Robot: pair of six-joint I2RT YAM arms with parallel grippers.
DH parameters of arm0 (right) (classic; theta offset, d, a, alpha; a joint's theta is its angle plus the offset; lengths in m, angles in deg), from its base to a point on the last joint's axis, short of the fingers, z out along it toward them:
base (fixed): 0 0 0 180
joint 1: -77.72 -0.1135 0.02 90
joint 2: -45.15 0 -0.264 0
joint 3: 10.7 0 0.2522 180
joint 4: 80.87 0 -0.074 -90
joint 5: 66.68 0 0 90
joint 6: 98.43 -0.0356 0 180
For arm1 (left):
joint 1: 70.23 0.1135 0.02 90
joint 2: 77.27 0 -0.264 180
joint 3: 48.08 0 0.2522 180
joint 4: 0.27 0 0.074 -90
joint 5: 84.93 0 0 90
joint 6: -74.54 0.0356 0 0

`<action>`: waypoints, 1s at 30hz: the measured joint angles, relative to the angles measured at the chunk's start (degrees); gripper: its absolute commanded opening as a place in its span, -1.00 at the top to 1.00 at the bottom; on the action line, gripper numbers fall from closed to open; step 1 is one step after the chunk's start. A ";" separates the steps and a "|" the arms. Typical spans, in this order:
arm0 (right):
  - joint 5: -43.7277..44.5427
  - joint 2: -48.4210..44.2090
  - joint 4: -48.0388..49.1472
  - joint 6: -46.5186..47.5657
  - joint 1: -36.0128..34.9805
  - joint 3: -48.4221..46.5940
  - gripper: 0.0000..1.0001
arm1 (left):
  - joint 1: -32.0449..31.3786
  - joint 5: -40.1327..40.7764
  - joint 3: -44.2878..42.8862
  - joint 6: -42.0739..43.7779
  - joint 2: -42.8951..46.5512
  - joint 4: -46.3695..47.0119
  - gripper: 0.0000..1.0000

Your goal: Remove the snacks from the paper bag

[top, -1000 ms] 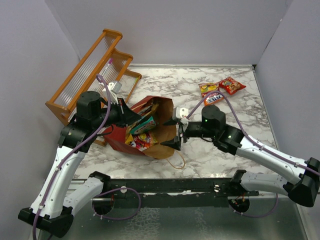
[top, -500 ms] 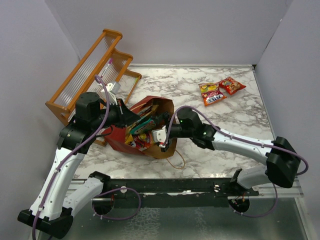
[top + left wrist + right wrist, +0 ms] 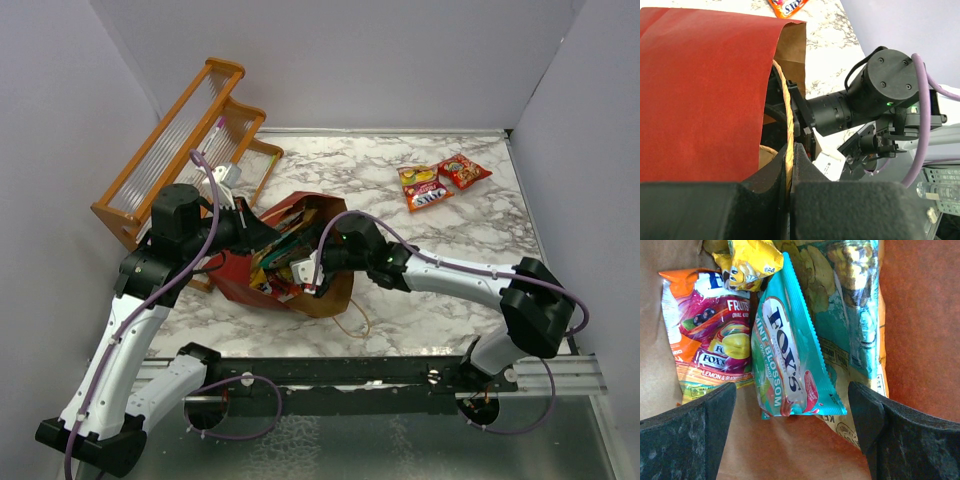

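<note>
My top camera looks down from above and behind the arm bases over the whole marble table (image 3: 480,230); the left wrist view hugs the paper bag (image 3: 700,90), facing the right arm (image 3: 865,95) at two o'clock; the right wrist view peers close inside that bag; all three share it.

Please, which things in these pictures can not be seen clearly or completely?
- Top view: snacks inside the paper bag cannot be counted; the right arm covers them.
- Right wrist view: the yellow packet is cut by the top edge; the teal mint packet covers part of the large chip bag.
- Left wrist view: the bag's red wall hides its inside; an orange packet is cut by the top edge.
</note>
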 measured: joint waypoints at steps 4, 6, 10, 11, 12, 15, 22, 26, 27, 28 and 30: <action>0.20 2.95 -0.63 0.96 0.00 -2.58 -0.54 | 0.00 0.00 0.00 0.11 -0.09 0.04 1.00; 0.35 4.24 -1.05 1.46 0.00 -3.67 -0.39 | 0.00 0.00 0.00 0.11 -0.11 0.09 1.00; 0.81 5.35 -1.90 2.25 0.00 -4.13 -0.16 | 0.00 -0.02 0.00 0.13 -0.17 0.20 1.00; 0.83 5.51 -2.27 2.54 0.00 -4.13 -0.09 | 0.00 -0.02 0.00 0.11 -0.17 0.20 1.00; 0.94 5.64 -2.56 2.62 0.00 -4.13 -0.04 | 0.00 -0.02 0.00 0.11 -0.17 0.20 1.00; 1.14 5.92 -3.37 2.75 0.00 -4.15 0.14 | 0.00 -0.04 0.00 0.13 -0.17 0.20 1.00; 1.16 6.23 -6.40 2.54 0.00 -4.20 0.70 | 0.00 -0.04 0.26 0.11 -0.17 0.37 1.00; 1.09 6.23 -8.85 1.60 0.00 -4.72 0.90 | 0.00 -0.04 0.46 0.09 -0.33 0.85 1.00; 0.98 6.23 -9.88 1.22 0.00 -5.22 0.91 | 0.00 -0.04 0.46 0.07 -0.39 1.05 1.00; 0.94 6.21 -10.38 0.79 0.00 -5.62 0.92 | 0.00 -0.04 0.46 0.04 -0.46 1.22 1.00; 0.83 6.16 -10.86 -0.17 0.00 -6.14 0.95 | 0.00 -0.02 0.46 -0.09 -0.61 1.49 1.00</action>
